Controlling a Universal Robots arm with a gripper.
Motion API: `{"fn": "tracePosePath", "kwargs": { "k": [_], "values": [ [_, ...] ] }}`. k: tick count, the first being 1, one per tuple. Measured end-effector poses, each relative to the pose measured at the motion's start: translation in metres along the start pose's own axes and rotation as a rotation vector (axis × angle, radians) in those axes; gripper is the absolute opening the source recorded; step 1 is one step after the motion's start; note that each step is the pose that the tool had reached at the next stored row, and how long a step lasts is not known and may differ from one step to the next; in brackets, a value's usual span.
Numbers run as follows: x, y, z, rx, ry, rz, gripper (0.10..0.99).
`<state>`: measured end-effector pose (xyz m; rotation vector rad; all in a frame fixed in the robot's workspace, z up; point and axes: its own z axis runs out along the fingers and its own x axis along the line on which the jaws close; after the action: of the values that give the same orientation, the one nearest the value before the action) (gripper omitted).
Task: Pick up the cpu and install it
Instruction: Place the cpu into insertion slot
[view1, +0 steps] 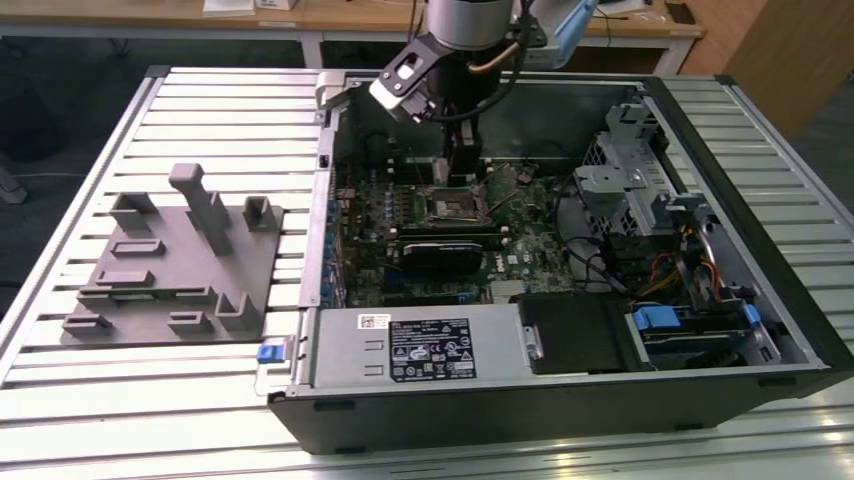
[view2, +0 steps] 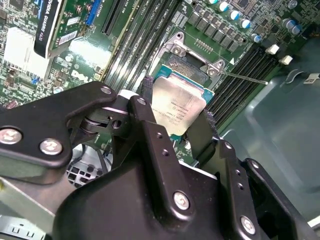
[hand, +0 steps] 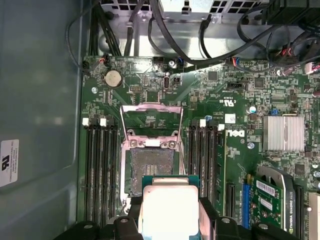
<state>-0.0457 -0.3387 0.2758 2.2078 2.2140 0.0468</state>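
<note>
Now | my claw is shut tight on two sides of the cpu | cpu is near the open socket, not in it | inside the case

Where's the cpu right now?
In the first wrist view the cpu is clamped in the pincer, hanging over the motherboard just beside the open, empty socket, with memory slots on either side.

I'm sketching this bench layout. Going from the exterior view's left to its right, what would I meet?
Grey holder block → CPU socket → metal drive cage → case's right wall.
</note>
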Motion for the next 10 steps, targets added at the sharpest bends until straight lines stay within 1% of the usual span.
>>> {"fn": "tracePosePath", "kwargs": {
  "k": [10],
  "values": [
    [0.0000, 0.0000, 0.0019, 0.000, -0.0004, 0.000, 0.529]
  ]
}}
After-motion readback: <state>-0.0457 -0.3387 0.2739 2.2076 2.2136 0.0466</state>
